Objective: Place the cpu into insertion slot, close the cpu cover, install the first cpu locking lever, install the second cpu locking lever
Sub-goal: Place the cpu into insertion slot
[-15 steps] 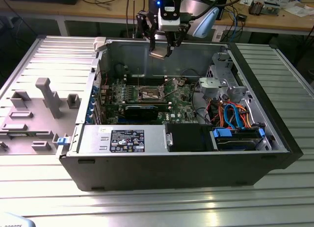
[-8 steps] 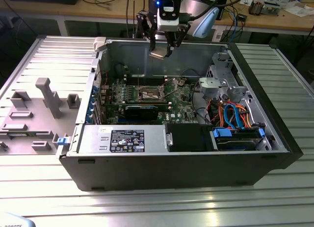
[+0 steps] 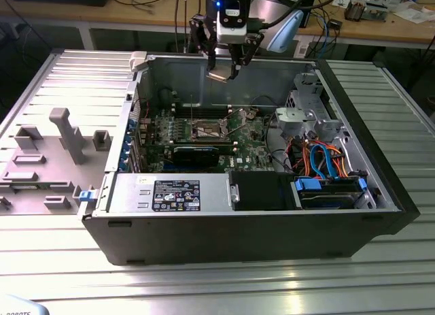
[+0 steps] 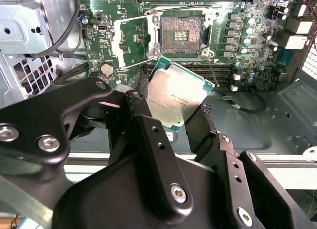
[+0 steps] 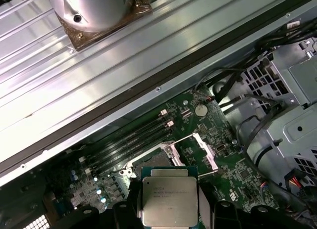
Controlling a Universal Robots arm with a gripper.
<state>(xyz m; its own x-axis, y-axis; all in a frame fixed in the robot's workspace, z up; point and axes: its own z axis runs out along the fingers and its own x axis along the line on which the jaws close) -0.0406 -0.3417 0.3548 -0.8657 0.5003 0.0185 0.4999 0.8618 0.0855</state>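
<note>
Second wrist view: black metal gripper (image 4: 174, 106), pinching the cpu (image 4: 177, 93) by opposite edges. The chip is flat, square and tilted, with a silvery top and green rim. Beyond it, apart, lies the insertion slot (image 4: 182, 35) — dark pin field, silvery rim, uncovered. Beside the slot, the cpu cover (image 4: 118, 41) — thin metal frame, swung open. Green circuit board (image 4: 99, 48) beneath; dark computer case (image 3: 238, 240) around.

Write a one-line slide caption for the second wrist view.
Gripper holding the cpu above the motherboard, with the empty insertion slot uncovered beyond it.
</note>
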